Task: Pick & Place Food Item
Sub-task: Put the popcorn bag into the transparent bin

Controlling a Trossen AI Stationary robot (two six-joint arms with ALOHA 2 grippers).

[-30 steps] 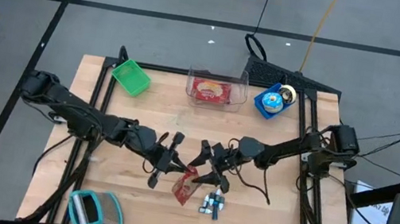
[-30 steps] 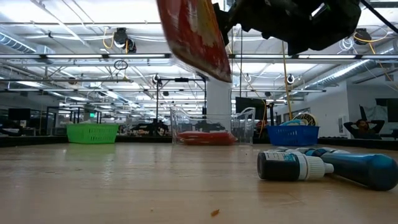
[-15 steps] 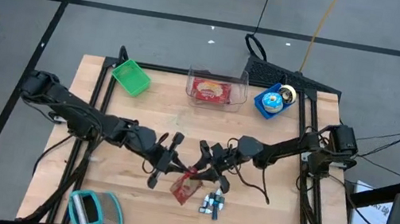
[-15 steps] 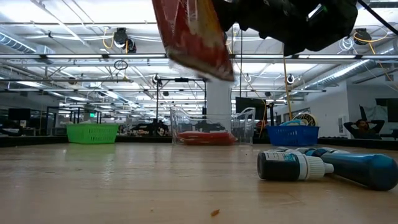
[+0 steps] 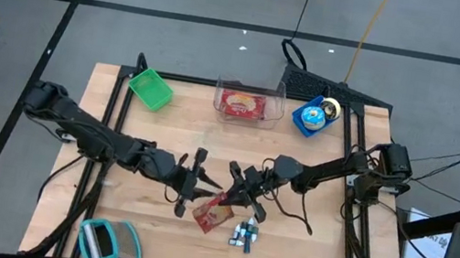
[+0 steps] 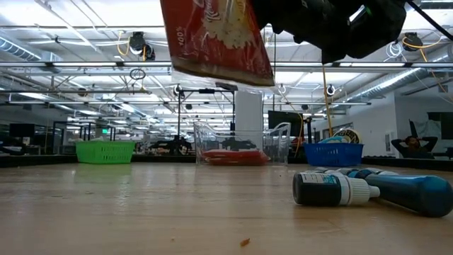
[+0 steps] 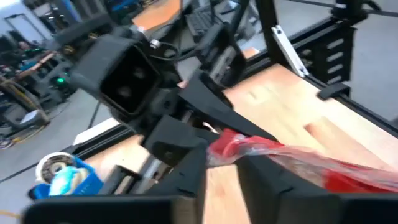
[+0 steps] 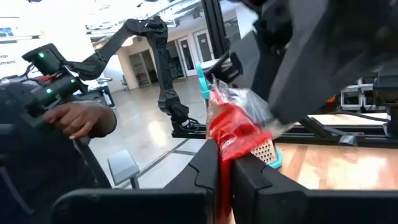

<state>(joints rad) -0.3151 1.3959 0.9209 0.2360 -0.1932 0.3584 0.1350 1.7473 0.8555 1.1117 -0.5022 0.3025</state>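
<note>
Wooden slats of the work table [image 5: 165, 128] fill a bright open workshop. Along its far edge stand a green plastic basket [image 5: 150, 89], a clear plastic bin [image 5: 248, 102] already holding a red packet, and a blue basket [image 5: 311, 117]. At the near left lies a teal-rimmed mesh container [image 5: 106, 242]; small dark bottles [image 5: 243, 235] lie near centre.

Between the arms, a crinkly red snack bag [image 5: 213, 213] hangs above the wood. The right gripper [image 5: 237, 189] is clamped on its edge; the left gripper [image 5: 193, 183] stands slackened beside it, fingers [image 7: 186, 174] parting.

I judge the handover nearly done; carrying the bag to a far container remains.
</note>
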